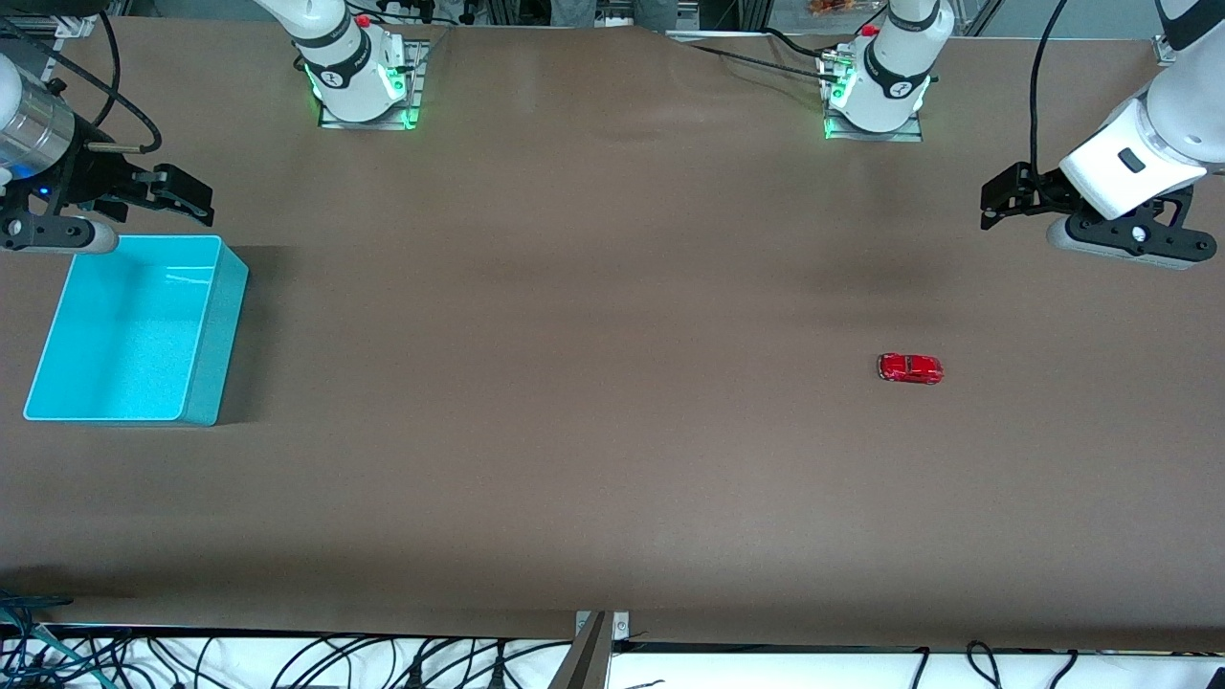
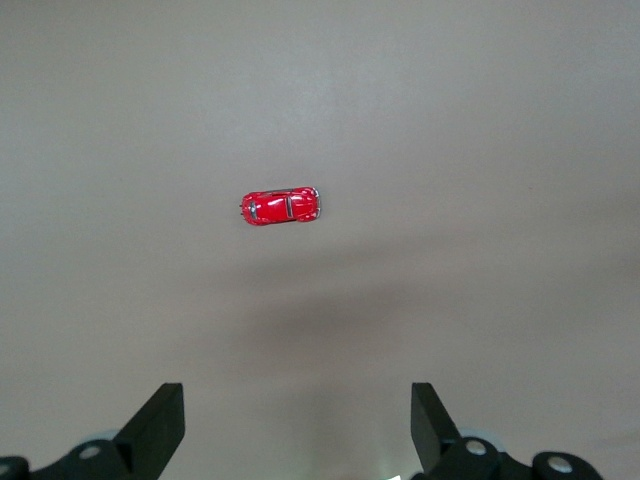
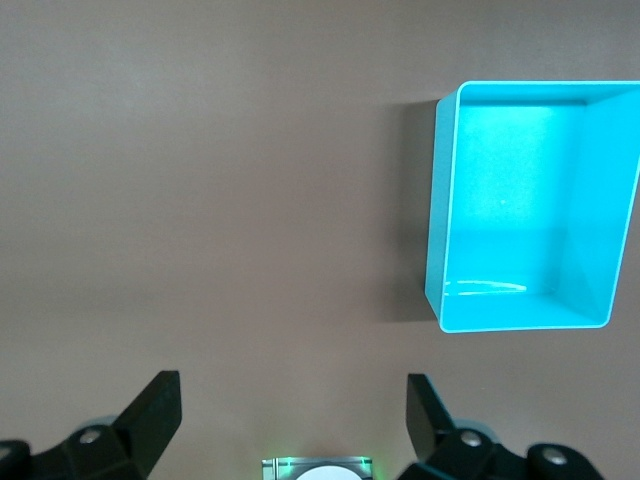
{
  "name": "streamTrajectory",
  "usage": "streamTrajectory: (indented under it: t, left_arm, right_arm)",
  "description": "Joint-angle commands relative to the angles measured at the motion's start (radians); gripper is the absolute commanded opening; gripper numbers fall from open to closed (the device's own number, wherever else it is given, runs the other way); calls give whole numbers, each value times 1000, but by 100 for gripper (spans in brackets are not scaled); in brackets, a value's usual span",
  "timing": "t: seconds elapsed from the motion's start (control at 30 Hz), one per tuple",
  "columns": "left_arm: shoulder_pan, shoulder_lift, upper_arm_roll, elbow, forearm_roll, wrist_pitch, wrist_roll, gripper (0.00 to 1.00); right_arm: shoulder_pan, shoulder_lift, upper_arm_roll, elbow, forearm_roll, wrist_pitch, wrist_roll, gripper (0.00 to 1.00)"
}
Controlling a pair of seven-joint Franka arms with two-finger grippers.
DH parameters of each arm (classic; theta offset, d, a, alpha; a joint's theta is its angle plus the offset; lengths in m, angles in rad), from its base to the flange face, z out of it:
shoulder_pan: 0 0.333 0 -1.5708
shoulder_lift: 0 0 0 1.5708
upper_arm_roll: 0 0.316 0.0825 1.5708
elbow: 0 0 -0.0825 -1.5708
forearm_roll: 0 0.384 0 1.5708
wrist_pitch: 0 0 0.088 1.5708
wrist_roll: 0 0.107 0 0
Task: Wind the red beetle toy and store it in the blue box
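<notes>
The red beetle toy [image 1: 911, 368] lies alone on the brown table toward the left arm's end; it also shows in the left wrist view [image 2: 282, 206]. My left gripper [image 1: 993, 201] hangs open and empty in the air over the table near that end, with the toy ahead of its fingers [image 2: 160, 425]. The blue box [image 1: 218, 335] stands empty at the right arm's end of the table and shows in the right wrist view [image 3: 441, 210]. My right gripper [image 1: 196, 199] is open and empty, up in the air by the box's edge that lies farthest from the front camera.
Both arm bases [image 1: 359, 81] [image 1: 876, 91] stand lit green along the table's edge farthest from the front camera. The brown table [image 1: 574, 383] lies wide and flat between the toy and the box. Cables hang below the near edge [image 1: 383, 660].
</notes>
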Motion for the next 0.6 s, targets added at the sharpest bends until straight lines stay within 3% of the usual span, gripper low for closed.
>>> streamTrajectory:
  t: [0.0, 0.13, 0.57]
  left_arm:
    - [12, 6, 0, 13, 12, 7, -14, 100]
    - [20, 23, 1, 59, 12, 1, -8, 100]
    - [37, 24, 0, 67, -14, -1, -6, 100]
  right_arm:
    - [-2, 6, 3, 25, 8, -18, 9, 100]
    - [-2, 6, 3, 25, 6, -19, 6, 100]
    - [-2, 6, 3, 25, 8, -19, 6, 100]
